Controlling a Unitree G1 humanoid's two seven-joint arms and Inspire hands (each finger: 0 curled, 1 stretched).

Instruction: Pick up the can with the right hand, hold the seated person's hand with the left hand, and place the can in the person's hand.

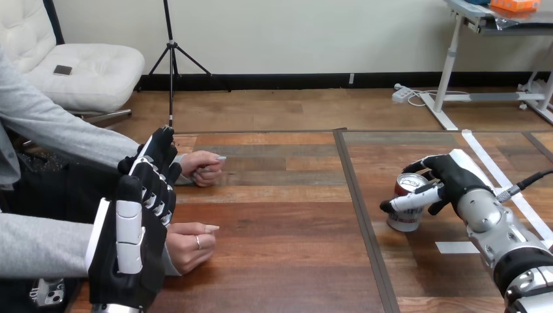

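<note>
The left hand (127,251) stands raised at the left edge of the tabletop (280,222), its thumb side to the camera, its fingers (156,153) nearly straight and pointing away. The right arm (499,228) comes in from the lower right corner; the right hand (456,179) has fingers and thumb curled round the can (404,222)

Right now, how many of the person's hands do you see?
2. The far hand is just past the left hand; the near hand is right of it.

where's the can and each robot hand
can (405,222), head view, lower side wall
right robot hand (458,176), head view, black back of the hand
left robot hand (129,240), head view, white shell on its back
</note>
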